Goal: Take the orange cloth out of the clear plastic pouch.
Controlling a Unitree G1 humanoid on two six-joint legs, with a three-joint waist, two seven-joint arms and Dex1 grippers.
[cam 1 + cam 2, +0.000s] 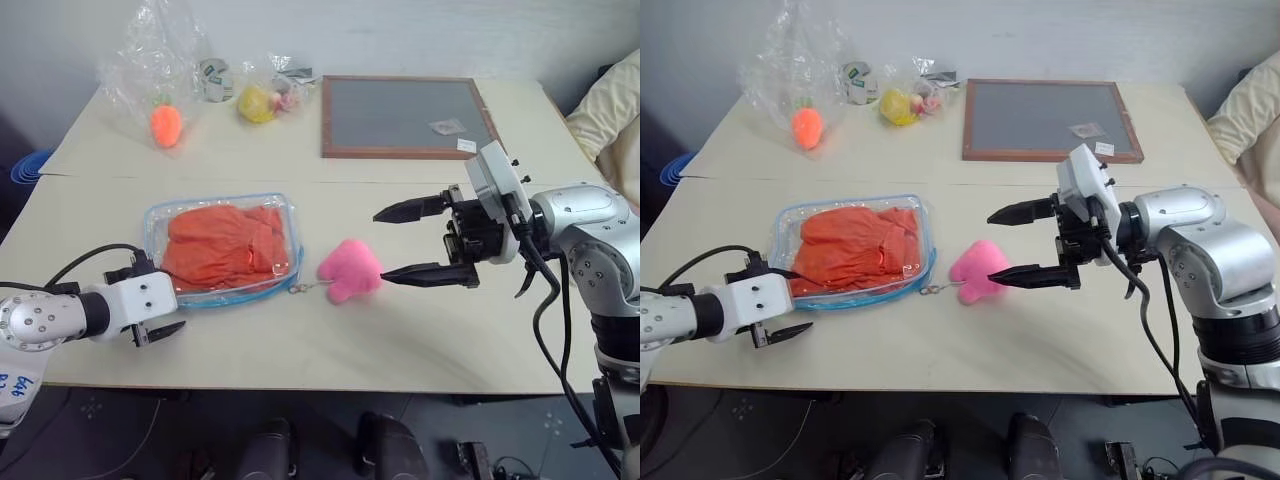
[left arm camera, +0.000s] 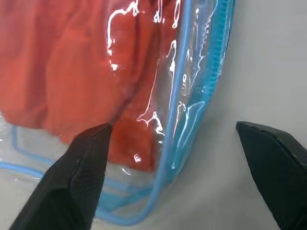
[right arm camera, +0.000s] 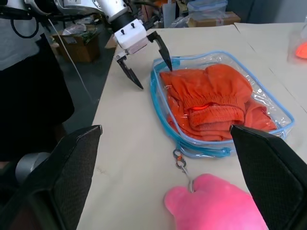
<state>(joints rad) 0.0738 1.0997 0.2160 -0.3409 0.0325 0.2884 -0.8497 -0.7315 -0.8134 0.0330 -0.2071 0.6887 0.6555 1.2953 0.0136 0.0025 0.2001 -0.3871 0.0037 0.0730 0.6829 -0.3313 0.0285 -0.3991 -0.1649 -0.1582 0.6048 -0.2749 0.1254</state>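
On a cream tabletop (image 1: 420, 330), the orange cloth (image 1: 225, 245) lies sealed in the clear plastic pouch (image 1: 283, 210). Soft cloth, slick plastic: the zipper pull (image 1: 297, 289) looks the best hold. Left gripper (image 2: 175, 143) and right gripper (image 1: 405, 243) both have fingers spread.

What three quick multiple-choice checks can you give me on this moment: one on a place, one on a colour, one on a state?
1. Where is the pink plush?
A. inside the pouch
B. on the table between the clear plastic pouch and the right gripper
C. on the framed board

2. What colour is the pouch's edging?
A. light blue
B. red
C. black

3. How is the orange cloth now?
A. lifted free
B. half out
C. fully inside the pouch

Answers:
1 B, the plush lies beside the pouch's zipper pull, near the right gripper's open fingers.
2 A, a blue rim runs round the pouch.
3 C, the clear plastic covers the cloth; the open left gripper stands at the pouch's corner.
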